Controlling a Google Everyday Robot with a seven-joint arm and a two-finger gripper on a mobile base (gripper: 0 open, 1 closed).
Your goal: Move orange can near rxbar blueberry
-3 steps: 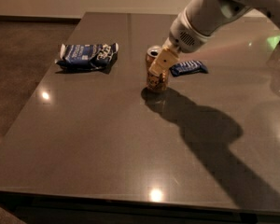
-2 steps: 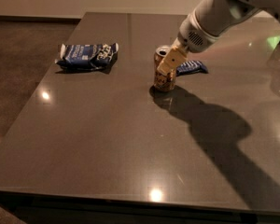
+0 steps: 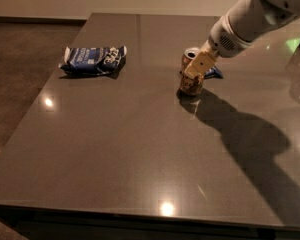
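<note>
Jaws are opening at the can (image 3: 190,85), which stands upright mid-table (image 3: 140,149) with the gripper (image 3: 194,73) at it from the right. Bar (image 3: 214,74) sits just behind, touching or nearly. Bag (image 3: 92,60) lies far left.

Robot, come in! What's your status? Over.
Hand over table's far side, opening at orange can. Can right beside rxbar blueberry. Blue snack bag off left, not in the way.

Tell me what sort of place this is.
Probably an indoor lab or break room: a wide glossy dark grey table, a crumpled blue-and-white snack bag, and the robot's gripper opening at a small orange-gold drink can beside a flat dark blue bar wrapper.
</note>
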